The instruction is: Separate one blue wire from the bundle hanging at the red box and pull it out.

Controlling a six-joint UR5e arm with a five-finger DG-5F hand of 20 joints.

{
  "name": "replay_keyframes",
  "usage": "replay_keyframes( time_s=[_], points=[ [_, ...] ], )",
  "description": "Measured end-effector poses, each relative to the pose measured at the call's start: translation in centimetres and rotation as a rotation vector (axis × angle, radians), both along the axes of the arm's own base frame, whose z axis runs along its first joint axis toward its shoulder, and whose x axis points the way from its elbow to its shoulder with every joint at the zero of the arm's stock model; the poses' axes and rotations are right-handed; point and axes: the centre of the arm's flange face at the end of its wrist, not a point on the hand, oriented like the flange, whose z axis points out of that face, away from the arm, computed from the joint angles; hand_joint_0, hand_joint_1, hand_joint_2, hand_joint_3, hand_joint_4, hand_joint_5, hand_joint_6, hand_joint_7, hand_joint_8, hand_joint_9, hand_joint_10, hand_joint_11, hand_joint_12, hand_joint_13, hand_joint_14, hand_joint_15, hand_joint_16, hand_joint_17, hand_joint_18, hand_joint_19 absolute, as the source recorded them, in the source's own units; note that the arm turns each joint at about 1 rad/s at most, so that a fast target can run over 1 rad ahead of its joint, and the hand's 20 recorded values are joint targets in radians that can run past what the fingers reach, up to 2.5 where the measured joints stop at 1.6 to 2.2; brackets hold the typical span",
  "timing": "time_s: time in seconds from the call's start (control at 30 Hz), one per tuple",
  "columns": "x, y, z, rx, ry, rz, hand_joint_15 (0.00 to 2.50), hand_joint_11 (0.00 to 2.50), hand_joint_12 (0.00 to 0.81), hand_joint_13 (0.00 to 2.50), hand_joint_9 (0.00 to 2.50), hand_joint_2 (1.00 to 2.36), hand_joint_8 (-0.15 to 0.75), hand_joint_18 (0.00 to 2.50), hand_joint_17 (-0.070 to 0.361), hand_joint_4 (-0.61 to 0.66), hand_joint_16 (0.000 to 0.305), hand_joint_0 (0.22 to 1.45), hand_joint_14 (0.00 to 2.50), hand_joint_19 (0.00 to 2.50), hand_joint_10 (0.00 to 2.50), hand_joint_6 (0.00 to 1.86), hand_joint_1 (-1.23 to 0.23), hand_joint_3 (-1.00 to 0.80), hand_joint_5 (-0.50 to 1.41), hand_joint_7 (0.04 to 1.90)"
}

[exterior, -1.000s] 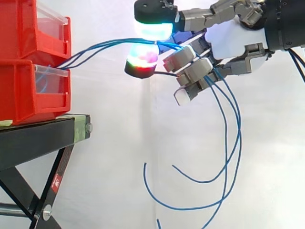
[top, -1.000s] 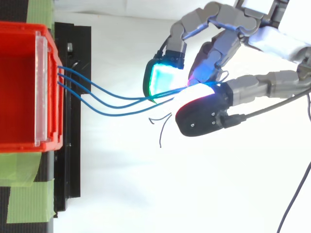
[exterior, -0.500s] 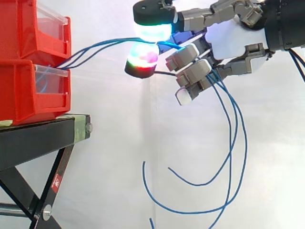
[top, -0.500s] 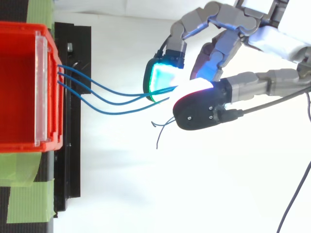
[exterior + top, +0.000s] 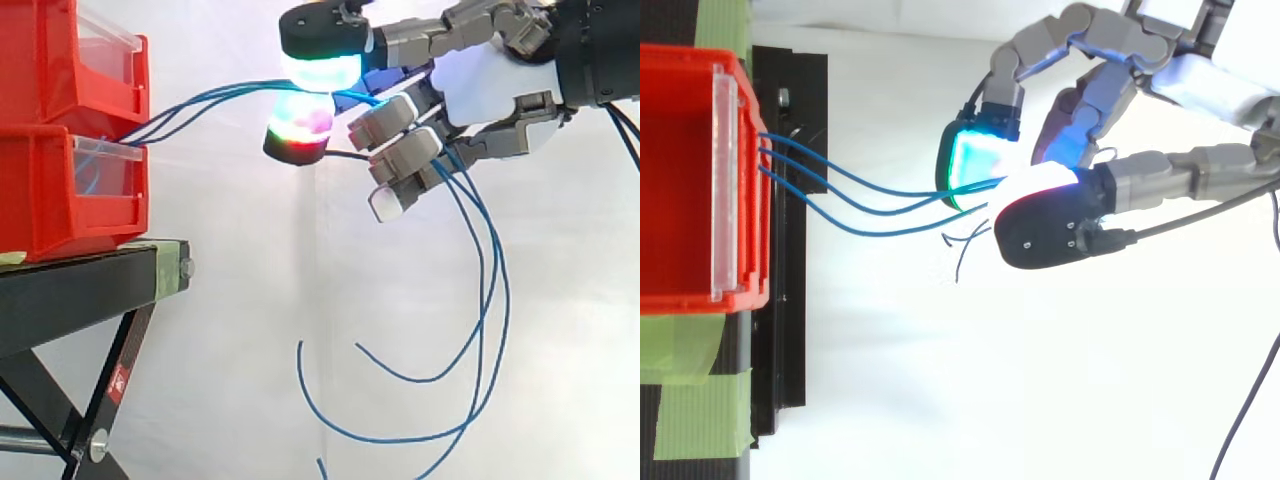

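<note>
Red bins (image 5: 70, 130) on the black stand (image 5: 80, 290) sit well off beyond the fingertips of the hand (image 5: 490, 85). Only blue wires (image 5: 215, 93) span the gap, fanning from the bin front. Fingers curled, two glowing pads (image 5: 320, 70) clamp those wires, maybe all three, hard to say. Loose ends droop below the palm.

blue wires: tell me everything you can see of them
Three thin, flexible blue wires leave the front of the stacked red bins side by side. They rise in shallow curves and converge at the hand, where they are pinched between two glowing pads. How many are actually gripped is unclear. Past the hand they hang in long slack loops, free ends curling upward.
</note>
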Motion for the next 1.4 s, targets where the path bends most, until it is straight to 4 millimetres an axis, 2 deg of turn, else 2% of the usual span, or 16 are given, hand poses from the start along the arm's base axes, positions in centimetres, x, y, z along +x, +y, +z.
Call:
replay_keyframes(
  time_s=[0.13, 0.47, 0.93, 1.13, 1.4],
  points=[
    [-0.01, 0.01, -0.01, 0.0, 0.001, 0.0, 1.69, 1.6, 0.409, 1.35, 1.37, 1.01, 0.328, 0.92, 0.112, 0.13, 0.05, 0.56, 0.12, 0.69, 0.01, 0.93, -0.68, -0.43, -0.18, 0.89],
    [-0.05, -0.02, -0.02, -0.001, 0.004, 0.0, 1.7, 1.59, 0.412, 1.38, 1.41, 1.01, 0.338, 0.94, 0.11, 0.13, 0.049, 0.56, 0.11, 0.7, 0.01, 0.92, -0.58, -0.44, -0.17, 0.92],
    [-0.08, -0.04, -0.02, -0.001, 0.006, 0.0, 1.74, 1.61, 0.393, 1.4, 1.42, 1.02, 0.324, 0.95, 0.106, 0.07, 0.047, 0.61, 0.05, 0.69, 0.01, 0.92, -0.72, -0.26, -0.16, 0.98],
    [-0.08, -0.02, -0.02, -0.001, 0.006, 0.0, 1.77, 1.63, 0.396, 1.39, 1.41, 1.02, 0.309, 0.94, 0.105, 0.03, 0.047, 0.62, 0.05, 0.69, 0.01, 0.93, -0.75, -0.23, -0.16, 0.98],
    [-0.07, -0.01, -0.04, -0.001, 0.006, 0.0, 1.74, 1.6, 0.398, 1.34, 1.33, 1.02, 0.311, 0.92, 0.106, 0.06, 0.047, 0.62, 0.07, 0.69, 0.01, 0.94, -0.78, -0.23, -0.19, 0.94]
  ],
)
